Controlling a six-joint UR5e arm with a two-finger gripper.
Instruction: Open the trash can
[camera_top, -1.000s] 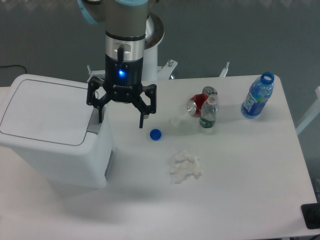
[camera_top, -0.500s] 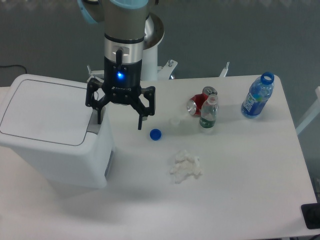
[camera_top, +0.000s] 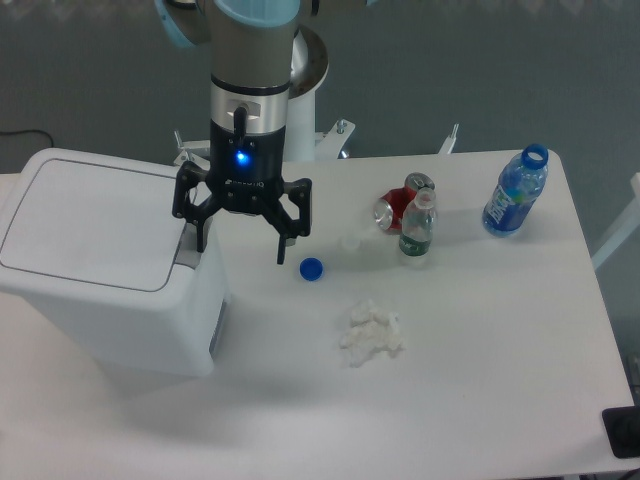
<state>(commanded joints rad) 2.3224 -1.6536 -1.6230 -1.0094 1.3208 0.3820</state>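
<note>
The trash can (camera_top: 100, 260) is a large white boxy bin at the left of the table, its flat lid down. A grey push-button strip (camera_top: 187, 252) runs along the lid's right edge. My gripper (camera_top: 242, 244) hangs open just right of the bin's top right corner. Its left finger (camera_top: 200, 232) stands right over the button strip; whether it touches cannot be told. The right finger (camera_top: 281, 243) is over the table. Nothing is held between them.
A blue bottle cap (camera_top: 312, 268) lies just right of the gripper. Crumpled white tissue (camera_top: 371, 333) sits mid-table. A red can (camera_top: 400, 203) and a small clear bottle (camera_top: 416, 228) stand further right, a blue bottle (camera_top: 515, 192) at far right.
The gripper has shifted very slightly, staying open beside the bin's button strip. The lid has not moved.
</note>
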